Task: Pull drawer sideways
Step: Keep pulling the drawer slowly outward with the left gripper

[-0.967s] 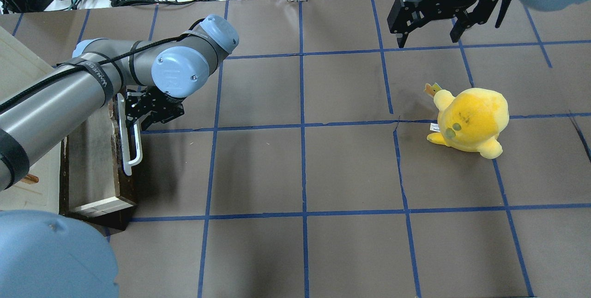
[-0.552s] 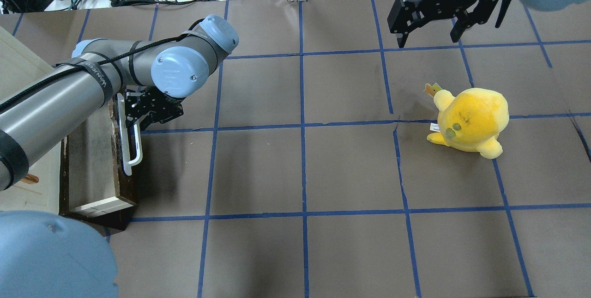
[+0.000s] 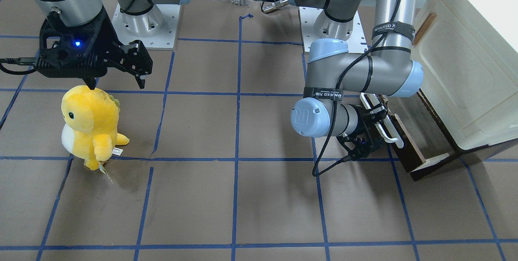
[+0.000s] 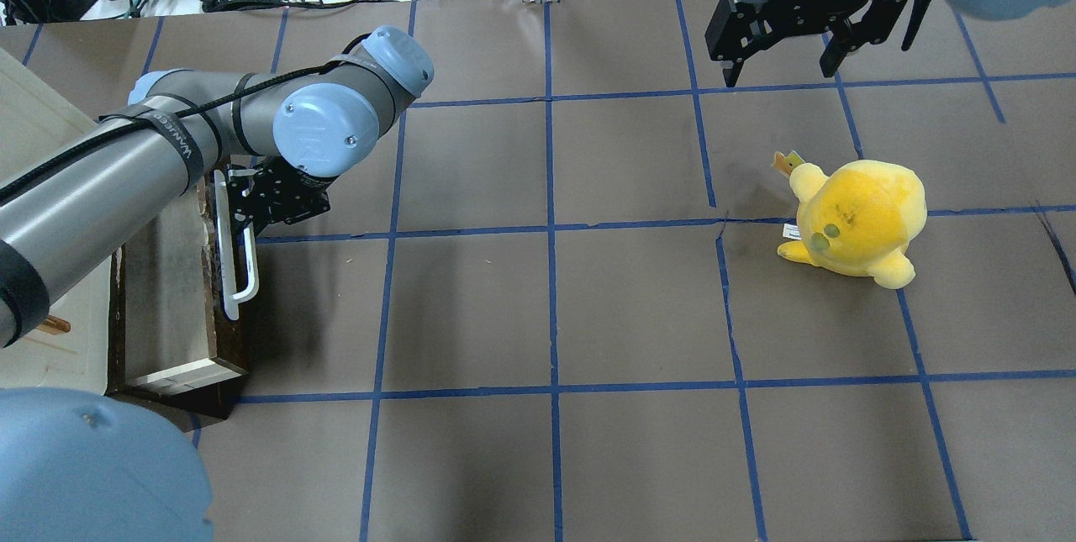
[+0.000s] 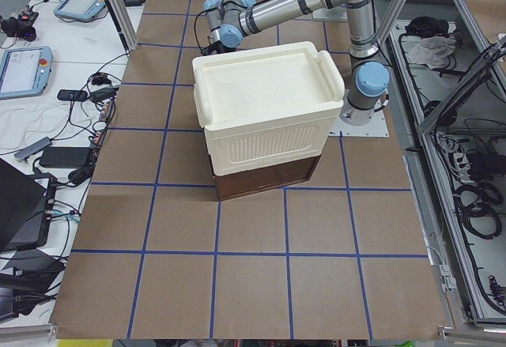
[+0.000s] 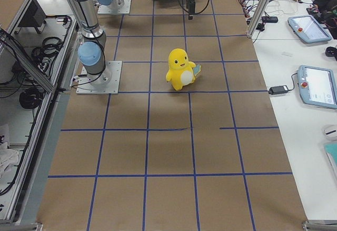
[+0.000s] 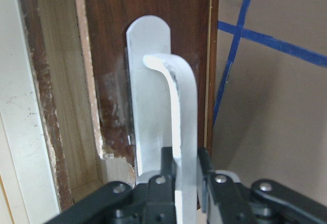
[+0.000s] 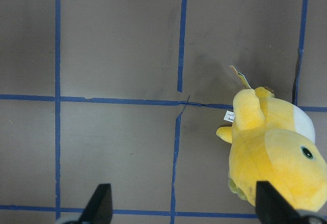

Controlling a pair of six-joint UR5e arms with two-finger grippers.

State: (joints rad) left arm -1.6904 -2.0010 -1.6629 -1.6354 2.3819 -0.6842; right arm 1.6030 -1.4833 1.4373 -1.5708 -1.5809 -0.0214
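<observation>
Pinching the drawer (image 7: 148, 30) handle (image 7: 176, 106) near its middle with the left hand (image 7: 186, 164); risks skewing and jamming the drawer, or dragging along the cabinet (image 3: 465, 71) beyond the hand.

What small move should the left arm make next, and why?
Probably a short, straight pull away from the cabinet. The left hand is shut on the white bar handle, and the drawer stands only partly out, with its pale interior showing. Pulling square to the dark front should stop it from binding.
</observation>
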